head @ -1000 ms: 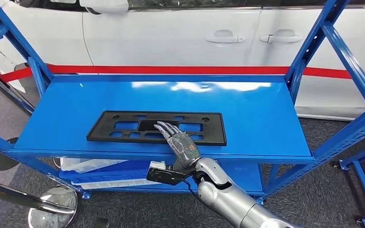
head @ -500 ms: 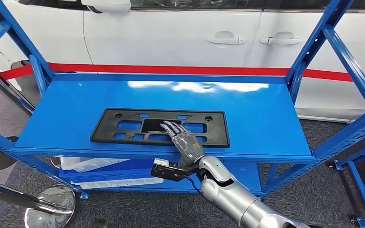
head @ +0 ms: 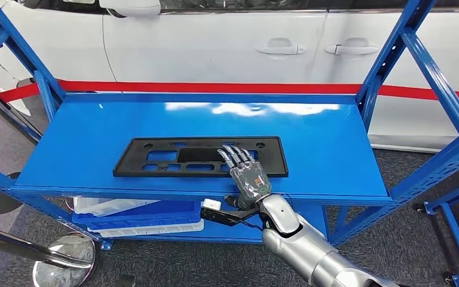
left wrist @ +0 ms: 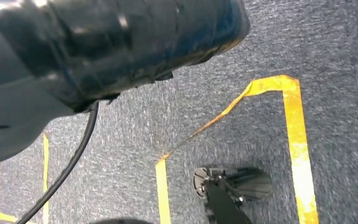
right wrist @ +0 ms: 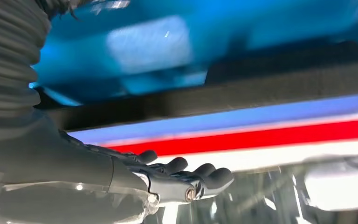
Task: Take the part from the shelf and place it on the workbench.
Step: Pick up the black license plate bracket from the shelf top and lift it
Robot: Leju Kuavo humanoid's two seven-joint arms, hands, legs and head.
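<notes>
Open blue shelf top (head: 334,149) around the flat black part (head: 155,156); slanted uprights (head: 436,72) flanking both ends.

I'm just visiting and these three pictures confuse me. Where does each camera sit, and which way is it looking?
Head view: high on the robot, looking forward and down at the blue metal shelf, the flat black plastic part and the silver right arm with its right hand.
Left wrist view: at the hanging left arm, facing grey carpet with yellow tape lines.
Right wrist view: behind the right hand, facing the shelf.
Shared: head and right wrist views both show the right hand, part and shelf.
</notes>
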